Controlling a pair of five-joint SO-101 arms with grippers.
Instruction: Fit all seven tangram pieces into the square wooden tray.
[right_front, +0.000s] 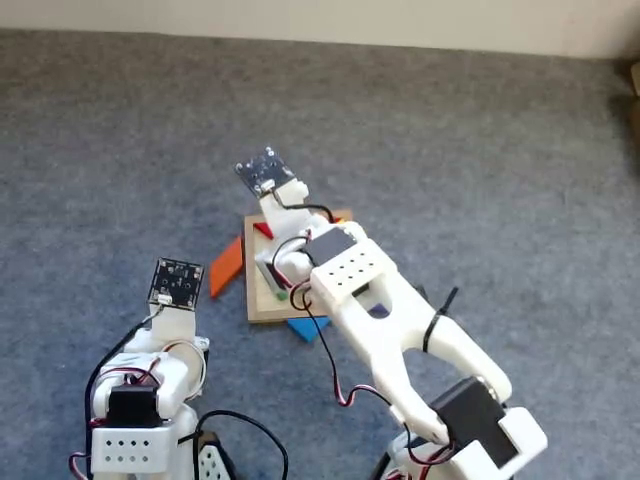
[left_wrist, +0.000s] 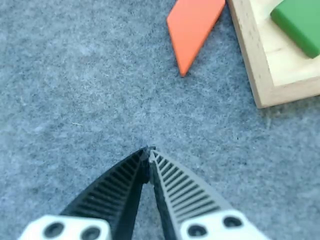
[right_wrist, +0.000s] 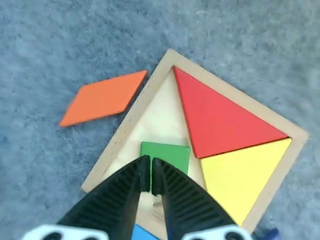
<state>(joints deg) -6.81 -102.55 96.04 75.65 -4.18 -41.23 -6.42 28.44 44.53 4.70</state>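
Right claw (right_wrist: 150, 161): jaws drawn together with only a thin slit between them, nothing gripped. It sits over the green square (right_wrist: 167, 156), which lies inside the square wooden tray (right_wrist: 296, 136) close to one rim. Whether the tips touch the square cannot be told.

The red triangle (right_wrist: 220, 117) and yellow triangle (right_wrist: 245, 175) lie flat in the tray, meeting along one edge. The orange parallelogram (right_wrist: 102, 97) lies on the grey table (right_wrist: 60, 45) just outside the tray, one tip near the rim. A blue piece (right_front: 308, 328) lies outside the tray on the side nearer the arm bases.

Left claw (left_wrist: 150, 149): tips closed together, empty, over bare table, apart from the orange parallelogram and a corner of the tray.
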